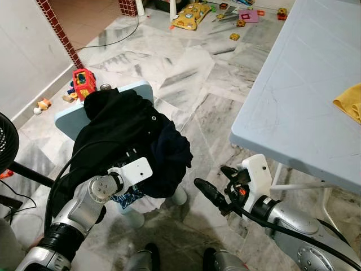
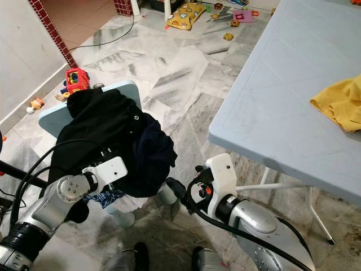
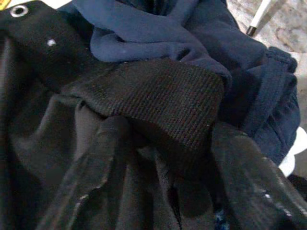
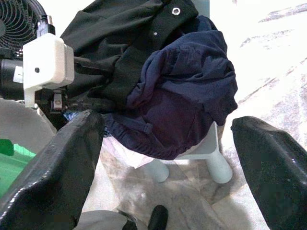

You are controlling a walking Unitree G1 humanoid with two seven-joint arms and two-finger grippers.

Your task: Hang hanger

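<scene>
No hanger can be made out. The left gripper [image 3: 163,158], fingers apart, is buried in a heap of clothes [image 1: 130,141]: black ribbed knit and soft navy fabric, crumpled on a pale blue stool [image 1: 141,87]. The right gripper [image 1: 217,186], fingers spread wide, hovers just beside the heap over bare marble floor [image 1: 192,79]. Beyond it runs the grey table [image 1: 293,101] edge.

Head pair: we look down, sharing the clothes pile [image 1: 130,141] and table [image 1: 293,107]. Left wrist: pressed close against dark fabric. Right wrist: farther back, facing that pile from beside the table.
</scene>
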